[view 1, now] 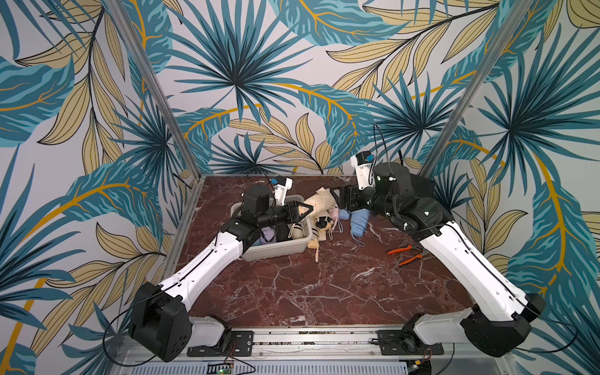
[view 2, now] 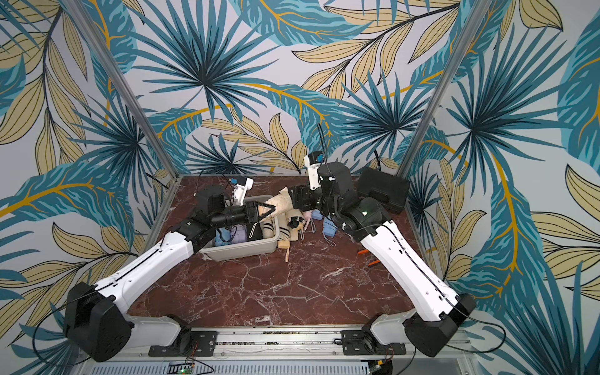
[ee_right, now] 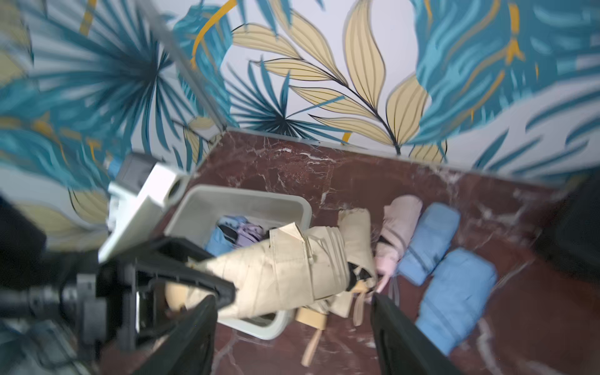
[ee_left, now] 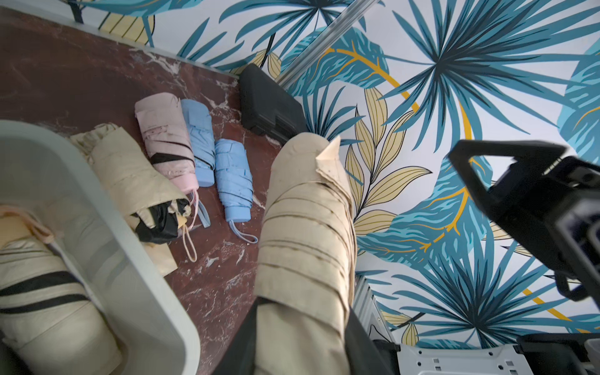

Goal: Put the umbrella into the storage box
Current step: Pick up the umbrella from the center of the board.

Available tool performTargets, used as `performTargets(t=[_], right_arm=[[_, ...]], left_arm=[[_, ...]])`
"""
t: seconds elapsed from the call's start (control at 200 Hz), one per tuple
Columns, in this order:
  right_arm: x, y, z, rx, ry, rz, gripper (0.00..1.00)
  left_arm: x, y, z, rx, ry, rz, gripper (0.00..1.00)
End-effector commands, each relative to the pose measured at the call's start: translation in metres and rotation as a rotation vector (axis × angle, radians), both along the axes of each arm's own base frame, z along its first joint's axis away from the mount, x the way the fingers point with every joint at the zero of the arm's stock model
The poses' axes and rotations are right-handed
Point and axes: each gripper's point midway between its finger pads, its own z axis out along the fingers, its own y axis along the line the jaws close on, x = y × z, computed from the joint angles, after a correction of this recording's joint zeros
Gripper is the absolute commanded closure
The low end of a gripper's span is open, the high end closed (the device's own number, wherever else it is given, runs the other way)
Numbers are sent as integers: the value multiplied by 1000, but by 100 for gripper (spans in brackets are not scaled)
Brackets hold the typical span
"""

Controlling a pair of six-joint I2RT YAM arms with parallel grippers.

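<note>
Beige folded fabric umbrella: we are clamping it in our left gripper, off-white rectangular plastic storage box below, for lowering; right gripper is gaping, empty.

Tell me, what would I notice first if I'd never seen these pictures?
First, the giant blue and yellow leaf wallpaper covering every wall. Then the left claw gripping a beige umbrella over the rim of the storage box, with the right claw open close by. A pink umbrella and two blue umbrellas lie on the red marble table beside the box.
</note>
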Motion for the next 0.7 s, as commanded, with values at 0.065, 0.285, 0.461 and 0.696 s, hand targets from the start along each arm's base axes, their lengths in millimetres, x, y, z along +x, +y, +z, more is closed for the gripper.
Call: performTargets(t=[0.065,0.285,0.461,0.696], right_arm=[[-41,12,-56,-548,-195,548,21],[-51,20,-73,-748,-312,775,16],[-51,30,-82,-892,-367,883,14],[-49,41,-99,-949,-348,955,16]], left_arm=[[-30,-2,37,-48,-62,-141,69],[-48,-8,41,-83,-45,-245,68],[-58,-12,43,-113,-38,-316,67],[-65,-12,46,-125,-45,-350,67]])
